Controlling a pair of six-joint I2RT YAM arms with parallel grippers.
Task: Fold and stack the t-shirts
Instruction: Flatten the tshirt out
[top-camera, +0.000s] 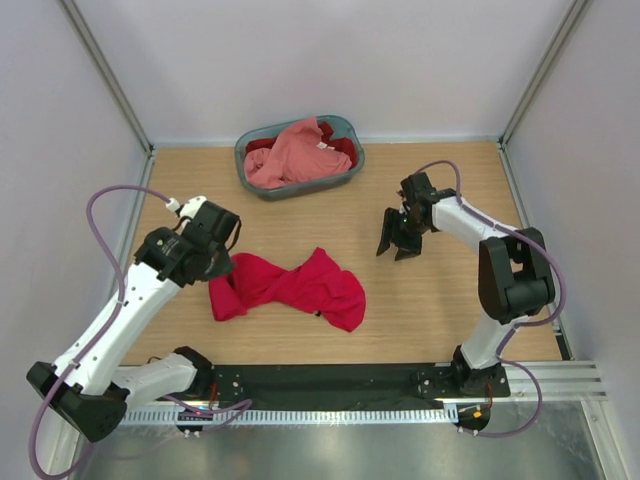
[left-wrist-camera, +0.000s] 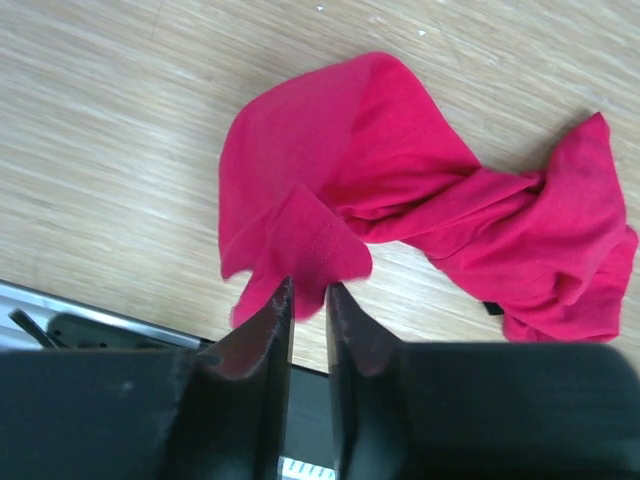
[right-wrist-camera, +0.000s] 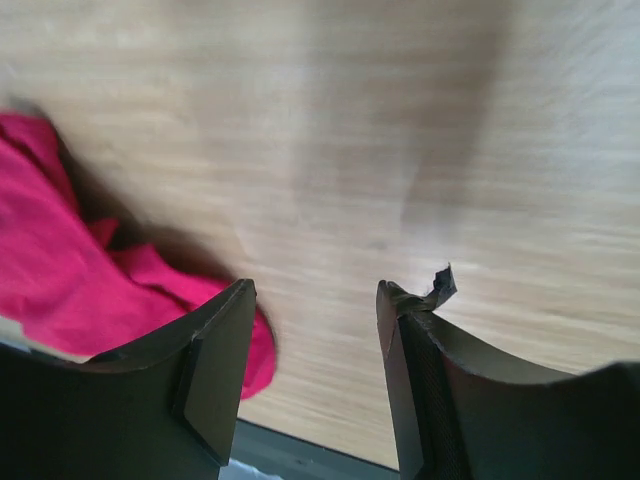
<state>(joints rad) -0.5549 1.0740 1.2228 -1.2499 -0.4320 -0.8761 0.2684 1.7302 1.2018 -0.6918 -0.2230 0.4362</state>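
- Top view: the red t-shirt (top-camera: 290, 285) lies twisted on the table (top-camera: 450, 300) between the 2 arms. A pink t-shirt (top-camera: 290, 152) waits in the basket (top-camera: 243, 160).
- Left wrist view: the left gripper (left-wrist-camera: 310, 292) is open just a crack and holds nothing. It sits right by a floppy shirt corner. The cloth looks soft and light, so pinch a corner.
- Right wrist view: the right gripper (right-wrist-camera: 315, 295) is wide open and empty.
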